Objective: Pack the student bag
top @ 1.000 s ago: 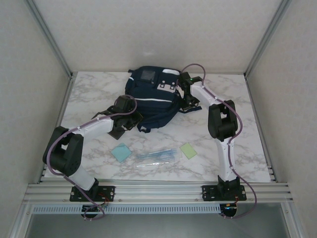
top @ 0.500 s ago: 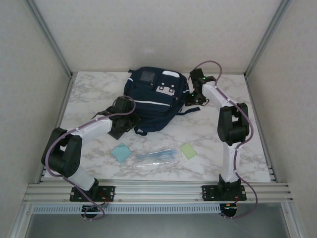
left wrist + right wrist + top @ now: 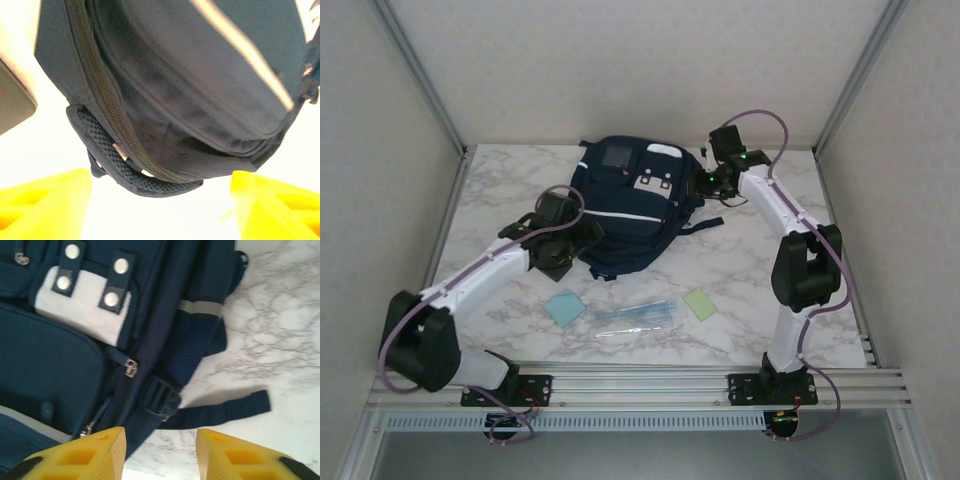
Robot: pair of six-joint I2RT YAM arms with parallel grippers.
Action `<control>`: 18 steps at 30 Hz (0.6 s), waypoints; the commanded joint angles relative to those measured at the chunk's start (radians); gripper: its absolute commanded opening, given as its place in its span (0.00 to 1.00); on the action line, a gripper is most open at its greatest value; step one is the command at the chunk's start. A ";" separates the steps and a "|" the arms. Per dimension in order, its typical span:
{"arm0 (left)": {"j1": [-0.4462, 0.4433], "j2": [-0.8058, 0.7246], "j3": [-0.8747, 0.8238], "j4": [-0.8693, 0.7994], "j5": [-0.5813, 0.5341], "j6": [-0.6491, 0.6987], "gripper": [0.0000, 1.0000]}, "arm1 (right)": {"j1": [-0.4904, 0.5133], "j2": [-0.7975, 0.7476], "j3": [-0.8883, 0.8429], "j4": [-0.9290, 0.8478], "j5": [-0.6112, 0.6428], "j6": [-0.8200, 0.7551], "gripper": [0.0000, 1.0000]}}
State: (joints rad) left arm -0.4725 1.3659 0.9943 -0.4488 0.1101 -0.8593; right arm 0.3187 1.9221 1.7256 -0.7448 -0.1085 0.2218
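The student bag [image 3: 630,205], dark navy with a thin white stripe and grey and white patches, lies flat on the marble table [image 3: 790,260]. My left gripper [image 3: 563,243] sits at its near left corner. In the left wrist view it [image 3: 160,212] is open, with the bag's zipped bottom edge [image 3: 150,165] just beyond its yellow fingertips [image 3: 47,202] and nothing between them. My right gripper [image 3: 706,184] hovers at the bag's far right side. It [image 3: 160,455] is open above bare marble, close to a buckle [image 3: 160,397] and a loose strap [image 3: 225,410].
Near the table's front lie a light blue square [image 3: 564,307], a clear pouch of pens [image 3: 635,315] and a pale green square [image 3: 700,303]. Enclosure walls with aluminium posts [image 3: 425,85] close off the left, right and back sides.
My left gripper has opened and let go of the bag's near corner. My right gripper has opened and drawn back and up from the bag's right side.
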 commanded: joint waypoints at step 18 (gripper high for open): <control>0.046 0.455 0.368 0.140 0.032 0.019 0.76 | 0.148 0.284 0.210 -0.077 0.251 -0.275 0.29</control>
State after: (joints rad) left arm -0.4572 1.7748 1.3190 -0.3099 0.0925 -0.8478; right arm 0.4660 2.1921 1.9125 -0.7753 -0.0017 0.0795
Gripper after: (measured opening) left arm 0.760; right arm 0.279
